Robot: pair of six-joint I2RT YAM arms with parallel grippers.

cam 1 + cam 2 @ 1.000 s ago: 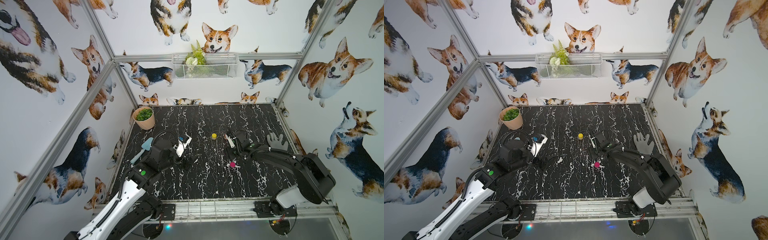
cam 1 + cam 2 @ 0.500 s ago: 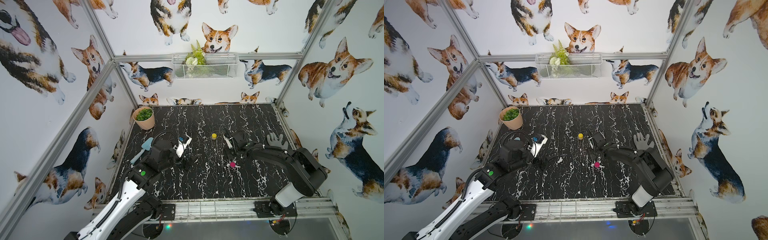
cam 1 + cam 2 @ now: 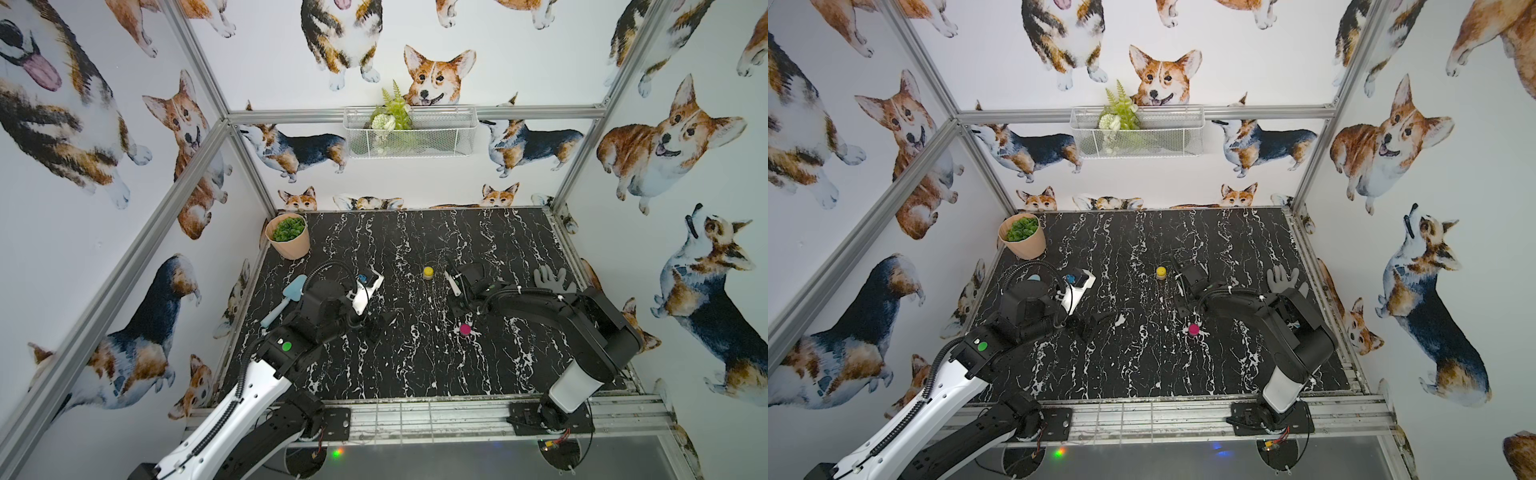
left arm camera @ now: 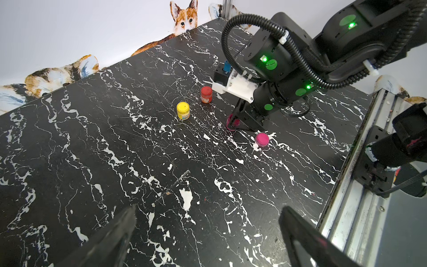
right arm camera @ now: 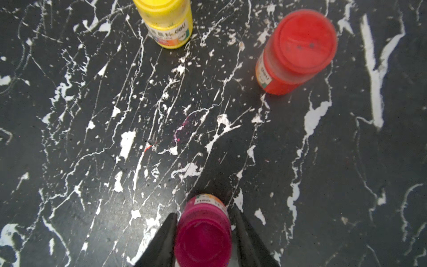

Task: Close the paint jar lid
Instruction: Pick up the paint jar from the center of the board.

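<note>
The pink paint jar (image 5: 203, 233) stands lidless on the black marble table, its mouth open upward. My right gripper (image 5: 203, 212) has closed on it, one black finger on each side of its body. The left wrist view shows the same jar (image 4: 231, 121) between those fingers. The right arm hides it in both top views. Its pink lid (image 3: 465, 329) (image 3: 1193, 329) (image 4: 262, 139) lies flat on the table, a short way from the jar toward the front edge. My left gripper (image 4: 208, 209) (image 3: 380, 322) hovers left of centre, open and empty.
A yellow jar (image 3: 428, 272) (image 5: 166, 20) and a red jar (image 4: 206, 94) (image 5: 298, 50), both lidded, stand just beyond the pink jar. A potted plant (image 3: 288, 235) sits at the back left, a blue trowel (image 3: 286, 301) by the left edge, a grey glove (image 3: 550, 280) at the right.
My right gripper's fingers have narrowed from wide apart onto the pink jar, and its arm has shifted slightly. The left arm and the pink lid have not moved.
</note>
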